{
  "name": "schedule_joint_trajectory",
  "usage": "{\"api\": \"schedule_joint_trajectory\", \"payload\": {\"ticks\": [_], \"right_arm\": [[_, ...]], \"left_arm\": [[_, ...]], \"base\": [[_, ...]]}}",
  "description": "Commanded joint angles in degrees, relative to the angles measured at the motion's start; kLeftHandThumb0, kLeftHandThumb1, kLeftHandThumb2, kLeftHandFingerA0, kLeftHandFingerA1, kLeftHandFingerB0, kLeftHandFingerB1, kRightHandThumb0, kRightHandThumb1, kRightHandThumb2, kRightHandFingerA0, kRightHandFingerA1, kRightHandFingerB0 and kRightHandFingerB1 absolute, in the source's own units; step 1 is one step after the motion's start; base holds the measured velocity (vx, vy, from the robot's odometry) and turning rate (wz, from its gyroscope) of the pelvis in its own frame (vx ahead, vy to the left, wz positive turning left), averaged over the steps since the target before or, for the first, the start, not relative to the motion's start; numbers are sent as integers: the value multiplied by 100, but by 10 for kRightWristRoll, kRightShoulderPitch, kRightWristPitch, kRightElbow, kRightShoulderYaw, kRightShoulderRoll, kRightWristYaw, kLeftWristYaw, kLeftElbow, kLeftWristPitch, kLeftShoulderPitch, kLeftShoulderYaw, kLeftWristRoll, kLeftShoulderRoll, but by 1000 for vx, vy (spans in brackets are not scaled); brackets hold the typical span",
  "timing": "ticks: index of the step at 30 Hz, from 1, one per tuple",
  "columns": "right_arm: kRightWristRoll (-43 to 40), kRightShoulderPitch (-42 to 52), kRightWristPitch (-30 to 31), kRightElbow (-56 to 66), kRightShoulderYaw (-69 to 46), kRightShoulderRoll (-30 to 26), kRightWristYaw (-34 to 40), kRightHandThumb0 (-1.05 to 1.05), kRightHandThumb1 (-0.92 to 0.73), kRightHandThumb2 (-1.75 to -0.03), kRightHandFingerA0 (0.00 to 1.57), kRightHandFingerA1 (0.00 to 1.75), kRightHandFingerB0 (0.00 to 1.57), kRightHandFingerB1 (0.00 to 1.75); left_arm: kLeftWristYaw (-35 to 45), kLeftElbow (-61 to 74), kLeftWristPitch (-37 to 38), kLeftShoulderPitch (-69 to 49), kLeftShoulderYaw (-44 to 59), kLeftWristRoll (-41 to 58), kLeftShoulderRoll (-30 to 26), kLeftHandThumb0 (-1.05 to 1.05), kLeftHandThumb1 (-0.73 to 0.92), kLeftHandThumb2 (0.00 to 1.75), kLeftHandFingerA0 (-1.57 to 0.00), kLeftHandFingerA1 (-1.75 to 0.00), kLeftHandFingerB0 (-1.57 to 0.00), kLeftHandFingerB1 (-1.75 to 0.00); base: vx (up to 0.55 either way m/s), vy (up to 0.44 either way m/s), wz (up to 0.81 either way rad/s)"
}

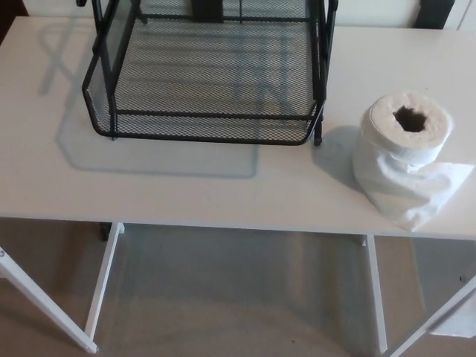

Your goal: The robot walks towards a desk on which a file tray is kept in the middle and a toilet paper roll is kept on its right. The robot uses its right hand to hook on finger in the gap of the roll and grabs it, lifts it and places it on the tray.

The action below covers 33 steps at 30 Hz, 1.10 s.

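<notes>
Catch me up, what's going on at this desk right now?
Nothing is being handled yet. Neither robot hand is in view. A black mesh file tray sits empty toward the back middle of the white desk. A toilet paper roll stands upright to the tray's right, apart from it, hole facing up, with a loose sheet trailing toward the desk's front edge. The grab has not begun.

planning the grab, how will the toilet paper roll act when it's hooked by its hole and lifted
The toilet paper roll is probably light and soft, so it may squash a little under a finger. Its loose tail lies crumpled on the desk and will likely dangle floppily. Standing on end, it shouldn't roll, though a sideways nudge could tip it.
</notes>
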<state>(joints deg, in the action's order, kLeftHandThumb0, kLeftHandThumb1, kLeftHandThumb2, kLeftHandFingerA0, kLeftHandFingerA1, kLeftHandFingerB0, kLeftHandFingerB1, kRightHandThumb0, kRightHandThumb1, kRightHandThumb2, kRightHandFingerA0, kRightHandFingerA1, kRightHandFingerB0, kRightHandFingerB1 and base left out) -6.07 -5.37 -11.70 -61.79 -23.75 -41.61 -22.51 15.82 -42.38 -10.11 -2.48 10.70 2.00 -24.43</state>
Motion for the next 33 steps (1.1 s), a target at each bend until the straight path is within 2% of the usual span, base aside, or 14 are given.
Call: {"api": "schedule_joint_trajectory", "payload": {"ticks": [1,4,5,6,7,8,14,20,22,28,29,30,31,33], "right_arm": [[-46,-58,-18,73,-49,-27,34,-50,-54,-56,38,63,12,30],[0,-102,-58,59,-29,-49,72,-65,-42,-77,36,55,13,43],[16,-145,-55,102,-11,-63,75,-84,-45,-80,46,62,17,54],[15,-162,-35,135,-3,-66,68,-79,-49,-56,49,54,21,51],[19,-170,-14,186,10,-73,52,-71,-51,-56,47,50,17,45],[16,-172,0,224,17,-76,37,-66,-41,-77,37,54,13,45],[14,-161,155,525,101,-81,-39,-61,-42,-75,27,48,10,39],[105,-191,136,508,196,-92,-81,-61,-46,-76,21,47,8,36],[146,-213,137,482,237,-97,-93,-57,-59,-58,24,39,10,26],[193,-247,93,436,312,-103,-107,-54,-42,-73,20,51,7,37],[195,-250,103,444,321,-104,-112,-48,-55,-57,25,42,13,27],[196,-251,109,447,326,-106,-114,-48,-55,-57,25,42,13,27],[196,-253,106,459,337,-96,-113,-59,-43,-76,22,51,8,38],[199,-257,100,459,345,-94,-109,-59,-43,-76,24,52,8,38]], "left_arm": [[-6,-2,32,4,7,4,-2,-33,66,119,0,-50,0,-50],[-9,-1,34,4,0,-3,-3,-33,67,119,0,-50,0,-50],[-13,-6,34,9,-2,-5,-1,-64,92,79,-16,-43,-11,-39],[-15,-12,30,13,-2,-5,-1,-62,92,79,-17,-44,-12,-39],[-12,-9,27,12,2,2,1,-32,68,120,0,-51,0,-50],[-11,-8,29,11,1,1,0,-32,68,120,-1,-51,-1,-50],[0,8,13,-5,15,19,2,-33,66,119,0,-51,0,-50],[-4,-4,28,-7,4,5,-4,-33,66,119,0,-50,0,-50],[-6,-6,29,-9,4,4,-5,-33,65,119,0,-50,0,-50],[-3,-11,26,-10,9,9,-6,-33,65,118,0,-50,0,-50],[-8,-5,25,-12,3,2,-8,-64,92,78,-16,-41,-13,-37],[-10,-2,25,-14,1,-1,-8,-64,92,78,-16,-41,-13,-37],[-5,-5,26,-15,2,0,-13,-33,66,119,0,-50,0,-49],[-6,-7,20,-12,10,8,-9,-33,65,118,-1,-50,-1,-50]], "base": [[0,0,0],[0,0,0],[0,0,0],[0,0,0],[0,0,0],[0,0,0],[0,0,0],[0,0,0],[0,0,0],[0,0,0],[0,0,0],[0,0,0],[0,0,0],[0,0,0]]}}
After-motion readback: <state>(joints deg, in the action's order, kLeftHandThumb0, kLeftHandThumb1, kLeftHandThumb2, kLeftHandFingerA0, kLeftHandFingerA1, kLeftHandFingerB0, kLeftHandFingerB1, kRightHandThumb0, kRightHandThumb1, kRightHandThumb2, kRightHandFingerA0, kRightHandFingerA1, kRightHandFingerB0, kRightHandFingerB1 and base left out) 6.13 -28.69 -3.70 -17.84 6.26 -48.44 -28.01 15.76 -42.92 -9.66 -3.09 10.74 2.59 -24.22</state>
